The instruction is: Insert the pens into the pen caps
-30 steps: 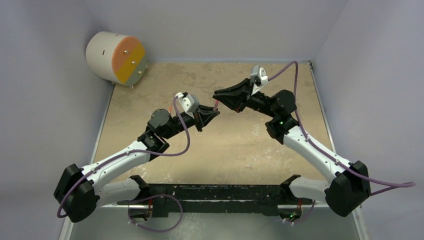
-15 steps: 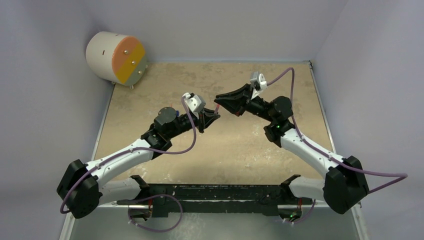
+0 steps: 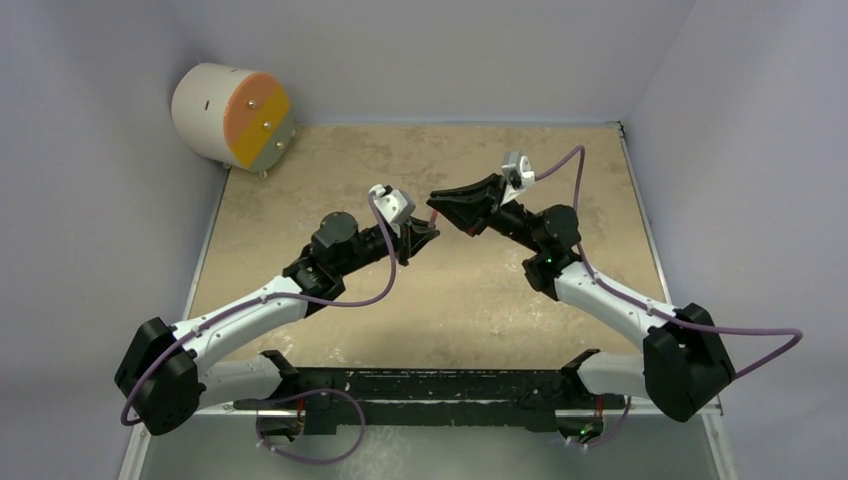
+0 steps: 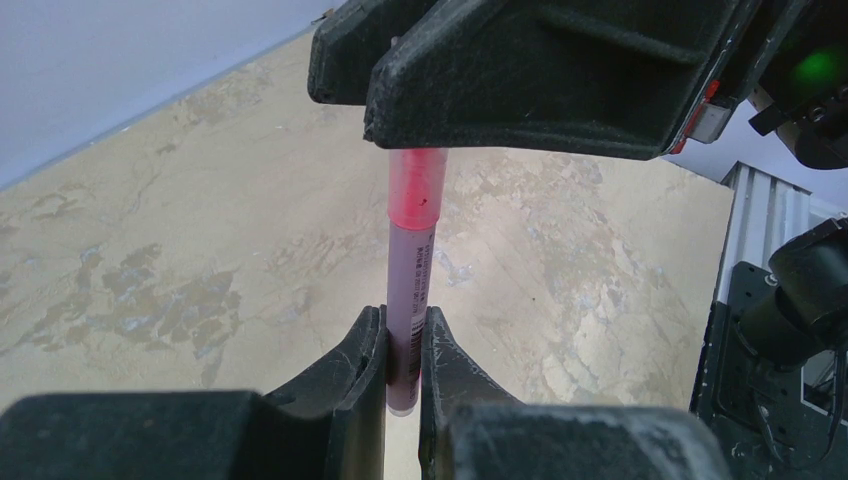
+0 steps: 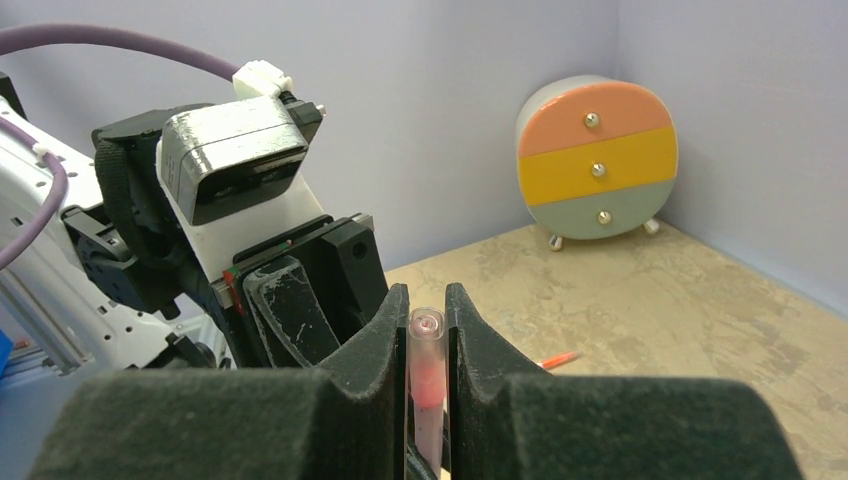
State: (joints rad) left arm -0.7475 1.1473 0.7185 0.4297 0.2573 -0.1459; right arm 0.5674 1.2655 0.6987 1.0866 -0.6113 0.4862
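My left gripper (image 4: 404, 322) is shut on the lower end of the pinkish-mauve pen (image 4: 410, 280), held above the table. The pen's far end sits inside the pinkish-red cap (image 4: 416, 185), which is gripped by my right gripper (image 5: 427, 300). In the right wrist view the translucent cap (image 5: 428, 352) is pinched between the two pads. In the top view the left gripper (image 3: 424, 232) and right gripper (image 3: 441, 207) meet tip to tip over the table's middle. An orange-red pen (image 5: 557, 360) lies on the table. The white pen and the dark blue cap are out of view.
A small round drawer cabinet (image 3: 232, 115) with orange, yellow and grey fronts stands at the back left corner. Purple walls close the tan table (image 3: 480, 300) at the back and sides. A black rail (image 3: 430, 385) runs along the near edge.
Both wrists have shifted slightly; the right wrist has dropped lower and the left forearm has moved right. The two grippers stay joined at the pen and cap.
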